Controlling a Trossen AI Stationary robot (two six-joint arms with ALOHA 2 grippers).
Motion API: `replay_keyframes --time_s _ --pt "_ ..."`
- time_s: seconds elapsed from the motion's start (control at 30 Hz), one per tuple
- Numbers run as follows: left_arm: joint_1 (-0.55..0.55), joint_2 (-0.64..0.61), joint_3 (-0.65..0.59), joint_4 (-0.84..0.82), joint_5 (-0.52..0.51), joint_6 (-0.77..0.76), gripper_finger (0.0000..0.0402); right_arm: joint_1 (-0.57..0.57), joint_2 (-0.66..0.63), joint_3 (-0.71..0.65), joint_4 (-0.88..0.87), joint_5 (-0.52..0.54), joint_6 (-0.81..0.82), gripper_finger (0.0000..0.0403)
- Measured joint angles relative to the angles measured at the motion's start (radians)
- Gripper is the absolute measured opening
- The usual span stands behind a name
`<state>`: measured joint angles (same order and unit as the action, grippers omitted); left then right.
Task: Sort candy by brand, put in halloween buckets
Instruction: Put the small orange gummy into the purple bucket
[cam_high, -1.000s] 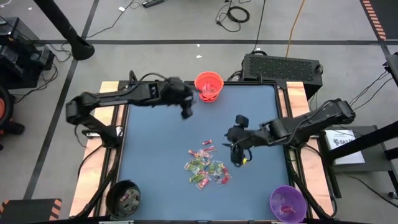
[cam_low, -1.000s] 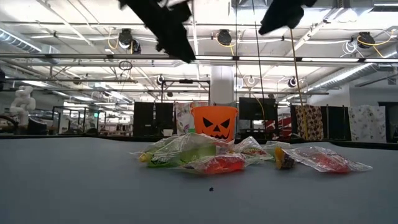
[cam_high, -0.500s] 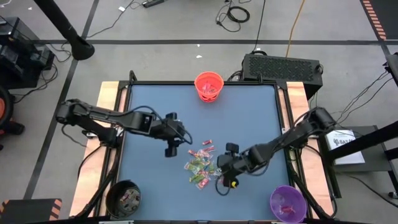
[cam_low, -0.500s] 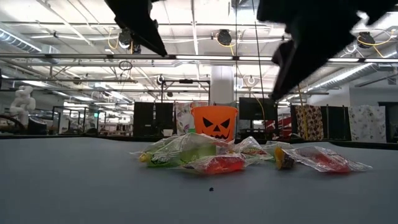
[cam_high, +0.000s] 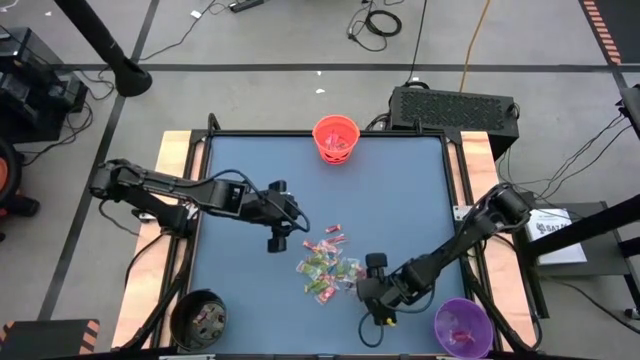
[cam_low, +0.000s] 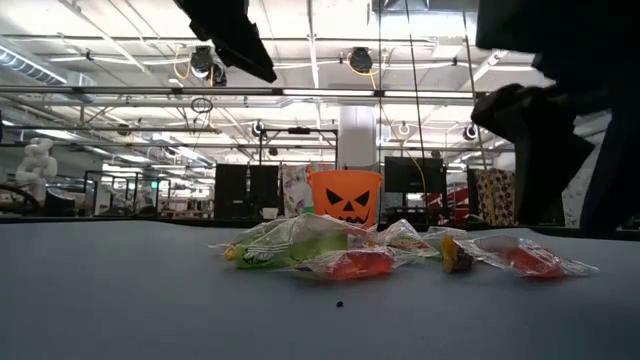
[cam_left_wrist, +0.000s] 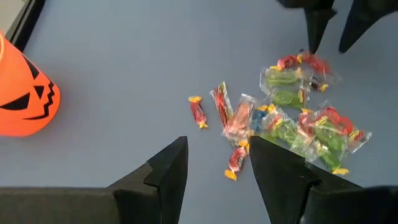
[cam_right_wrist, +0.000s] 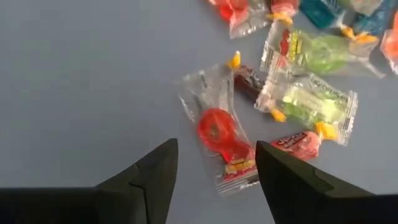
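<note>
Small heap of shiny wrapped candy (cam_high: 330, 268) in red, green and pink cellophane, lying loose on the blue-grey matte table (cam_high: 400, 190), just below centre of the high view. Bright orange plastic pumpkin-face bucket (cam_high: 336, 139) at top centre of the table edge, some sweets inside; black round bucket (cam_high: 199, 318) at lower left corner, a few red wrappers inside; purple round bucket (cam_high: 462, 326) at lower right corner, pink pieces inside. Left gripper (cam_high: 277, 240) at left of the heap, just beside its upper-left edge, dark fingers (cam_left_wrist: 166, 169) spread apart with nothing between them. Right gripper (cam_high: 380, 315) at lower right of the heap, near the purple bucket, fingers (cam_right_wrist: 155, 169) likewise parted and empty, hanging over a clear-wrapped round red sweet (cam_right_wrist: 219, 134). In the low view, the heap (cam_low: 350, 250) at centre frame in front of the orange bucket (cam_low: 345, 197).
</note>
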<state>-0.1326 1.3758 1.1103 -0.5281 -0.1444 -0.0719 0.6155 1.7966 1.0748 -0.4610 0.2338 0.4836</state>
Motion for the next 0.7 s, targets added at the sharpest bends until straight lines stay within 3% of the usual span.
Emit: replay_keyframes --time_s 0.43,0.7 --pt "0.0 0.0 0.0 0.003 0.0 0.008 0.018 -0.048 0.071 0.002 0.027 -0.027 -0.083 0.0171" --pt "0.0 0.0 0.0 0.003 0.0 0.008 0.018 -0.061 0.077 0.003 0.036 -0.037 -0.085 0.0128"
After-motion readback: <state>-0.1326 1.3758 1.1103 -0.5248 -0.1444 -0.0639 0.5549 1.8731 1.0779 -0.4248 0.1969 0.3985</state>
